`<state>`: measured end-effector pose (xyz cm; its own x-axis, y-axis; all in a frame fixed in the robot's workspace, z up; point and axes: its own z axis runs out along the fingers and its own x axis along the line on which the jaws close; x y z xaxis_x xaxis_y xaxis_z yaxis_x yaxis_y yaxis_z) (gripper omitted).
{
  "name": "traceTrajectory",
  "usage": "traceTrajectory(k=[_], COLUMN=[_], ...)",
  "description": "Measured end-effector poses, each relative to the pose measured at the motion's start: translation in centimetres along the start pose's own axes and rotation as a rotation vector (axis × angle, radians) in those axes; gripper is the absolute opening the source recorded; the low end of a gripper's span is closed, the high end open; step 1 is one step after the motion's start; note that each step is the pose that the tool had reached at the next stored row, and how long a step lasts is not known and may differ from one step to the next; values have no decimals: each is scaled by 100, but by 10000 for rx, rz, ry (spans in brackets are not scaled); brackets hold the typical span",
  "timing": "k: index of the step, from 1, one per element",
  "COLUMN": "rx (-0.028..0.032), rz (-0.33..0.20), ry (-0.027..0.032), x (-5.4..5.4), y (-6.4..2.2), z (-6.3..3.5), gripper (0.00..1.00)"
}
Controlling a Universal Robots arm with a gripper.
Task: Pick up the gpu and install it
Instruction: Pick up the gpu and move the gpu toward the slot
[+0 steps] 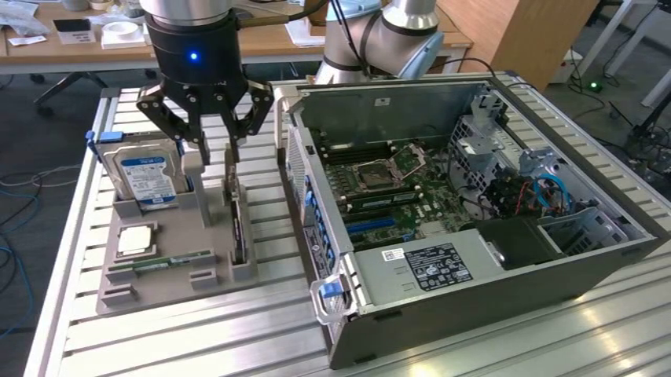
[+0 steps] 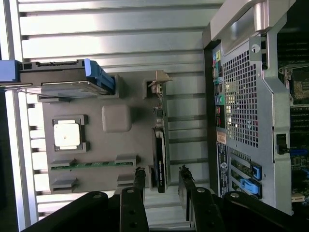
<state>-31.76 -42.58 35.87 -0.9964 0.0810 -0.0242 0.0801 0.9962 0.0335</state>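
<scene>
Here the work sits on a table [image 1: 210,338] of ribbed aluminium slats, with wooden desks [image 1: 262,39] behind it and loose cables [image 1: 12,259] trailing over the floor. A grey holder tray [image 1: 168,287] lies toward the exterior view's left, carrying a blue-labelled hard drive [image 1: 147,177], a square processor [image 1: 137,239] and a memory stick [image 1: 163,261]. Beside it, an opened computer case [image 1: 441,267] shows its motherboard [image 1: 388,188]. The gpu [image 1: 237,224] stands on edge in a slot of the tray, on the side nearest the case. The gripper [image 1: 213,151] hangs directly above it, fingers spread to either side of the card. The wrist view adds what the exterior view cannot settle: a gap shows between each finger and the card, so nothing is pinched. It also shows the card's silver bracket [image 2: 157,82] at the far end and the case's perforated rear panel [image 2: 241,101].
</scene>
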Motion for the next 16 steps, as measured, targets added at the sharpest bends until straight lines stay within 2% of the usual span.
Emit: traceTrajectory(k=[8,16], rx=[0,-2], rz=[0,0], ry=[0,-2], x=[1,1], y=[-2,-2], z=[56,63], gripper=[42,42])
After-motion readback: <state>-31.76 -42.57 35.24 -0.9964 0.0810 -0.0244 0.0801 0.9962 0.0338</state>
